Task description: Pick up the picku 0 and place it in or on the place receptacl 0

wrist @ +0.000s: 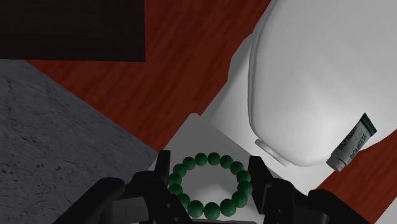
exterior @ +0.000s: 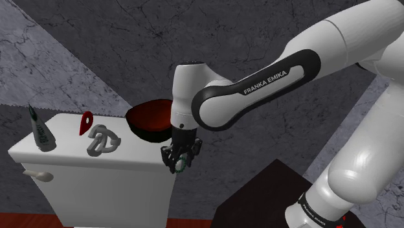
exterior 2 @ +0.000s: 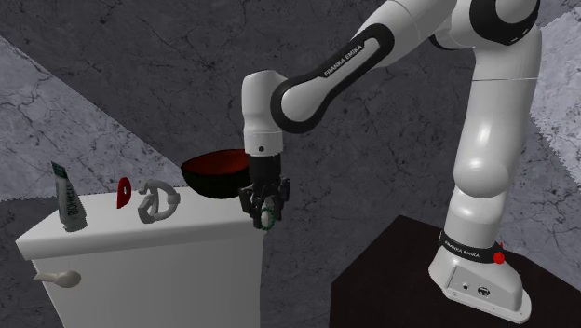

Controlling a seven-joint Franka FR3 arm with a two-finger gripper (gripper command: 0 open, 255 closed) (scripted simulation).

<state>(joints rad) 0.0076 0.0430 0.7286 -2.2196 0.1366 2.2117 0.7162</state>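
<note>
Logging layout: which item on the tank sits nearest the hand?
The dark red bowl, beside the hand; tube, red tag and grey ring lie farther along.

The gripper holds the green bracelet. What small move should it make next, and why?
Probably raise it straight up first. The gripper clasps the bracelet beside the edge of the tank, lower than the rim of the dark red bowl. Moving sideways from here might knock the bowl.
</note>
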